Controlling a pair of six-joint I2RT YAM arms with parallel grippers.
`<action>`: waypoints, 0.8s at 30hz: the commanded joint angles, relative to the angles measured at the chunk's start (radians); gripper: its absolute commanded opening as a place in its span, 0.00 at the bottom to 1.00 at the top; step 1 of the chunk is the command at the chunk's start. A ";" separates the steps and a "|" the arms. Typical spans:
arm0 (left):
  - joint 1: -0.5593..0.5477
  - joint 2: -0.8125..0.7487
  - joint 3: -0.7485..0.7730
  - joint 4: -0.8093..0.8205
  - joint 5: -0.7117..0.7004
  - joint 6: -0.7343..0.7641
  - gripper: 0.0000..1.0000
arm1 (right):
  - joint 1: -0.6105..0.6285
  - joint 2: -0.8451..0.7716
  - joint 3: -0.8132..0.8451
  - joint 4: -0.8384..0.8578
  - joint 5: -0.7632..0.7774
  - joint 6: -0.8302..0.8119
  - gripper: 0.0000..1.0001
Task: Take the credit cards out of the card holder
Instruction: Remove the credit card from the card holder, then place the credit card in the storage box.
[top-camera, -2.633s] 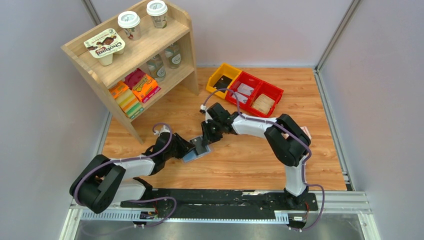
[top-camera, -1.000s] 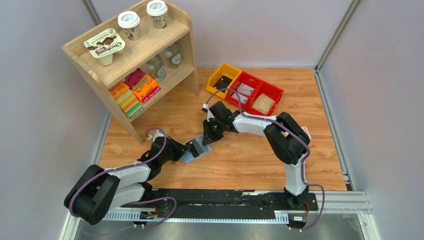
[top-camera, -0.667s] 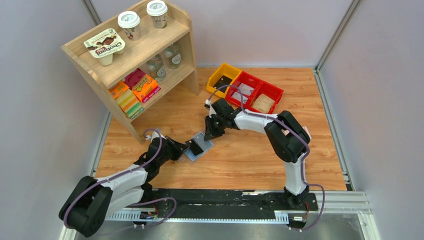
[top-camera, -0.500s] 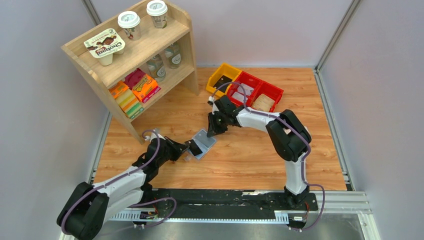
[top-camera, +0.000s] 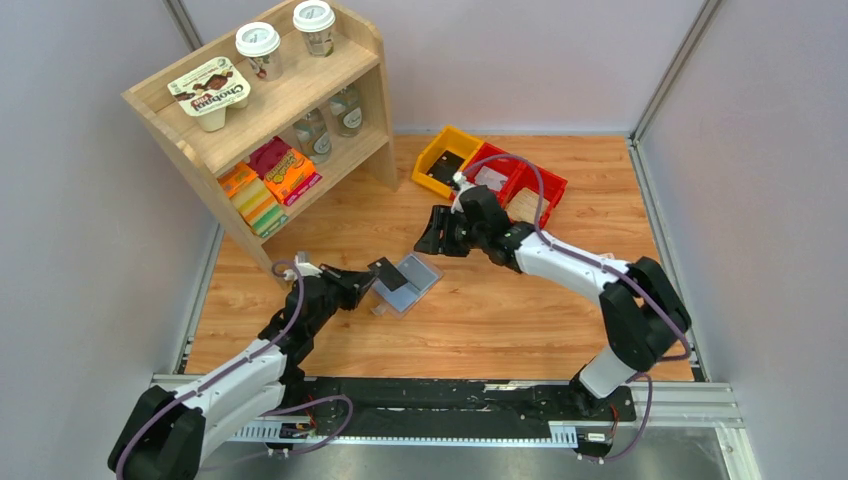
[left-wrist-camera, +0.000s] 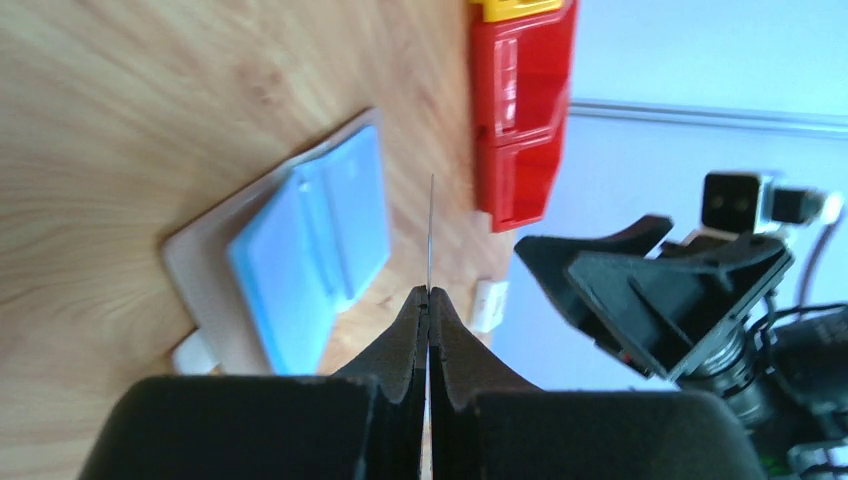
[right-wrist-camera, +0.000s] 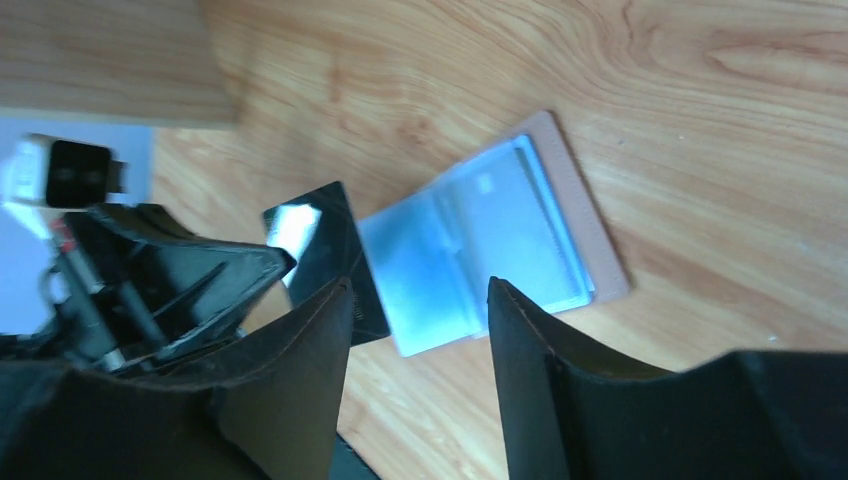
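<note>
The blue-grey card holder (top-camera: 410, 282) lies open on the wooden table; it also shows in the left wrist view (left-wrist-camera: 310, 255) and in the right wrist view (right-wrist-camera: 470, 250). My left gripper (top-camera: 364, 279) is shut on a black credit card (top-camera: 386, 272), held clear of the holder at its left. The card shows edge-on in the left wrist view (left-wrist-camera: 430, 235) and flat in the right wrist view (right-wrist-camera: 325, 250). My right gripper (top-camera: 432, 240) is open and empty, above and behind the holder. A brownish card edge (right-wrist-camera: 590, 240) shows under the holder.
A yellow bin (top-camera: 447, 158) and two red bins (top-camera: 510, 185) with cards in them stand at the back. A wooden shelf (top-camera: 270, 110) with cups, jars and boxes stands at the back left. A pink-white packet lies behind the right arm.
My left gripper pulled the black card out of the holder and lifted it up. My right gripper let go of the holder and rose toward the bins. The holder shifted slightly.
</note>
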 joint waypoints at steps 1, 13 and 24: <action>-0.038 0.026 0.042 0.210 -0.095 -0.092 0.00 | 0.021 -0.137 -0.144 0.273 0.062 0.244 0.57; -0.229 0.316 0.148 0.696 -0.367 -0.110 0.00 | 0.084 -0.302 -0.430 0.692 0.171 0.475 0.58; -0.278 0.563 0.196 1.011 -0.411 -0.130 0.00 | 0.083 -0.308 -0.439 0.804 0.168 0.478 0.48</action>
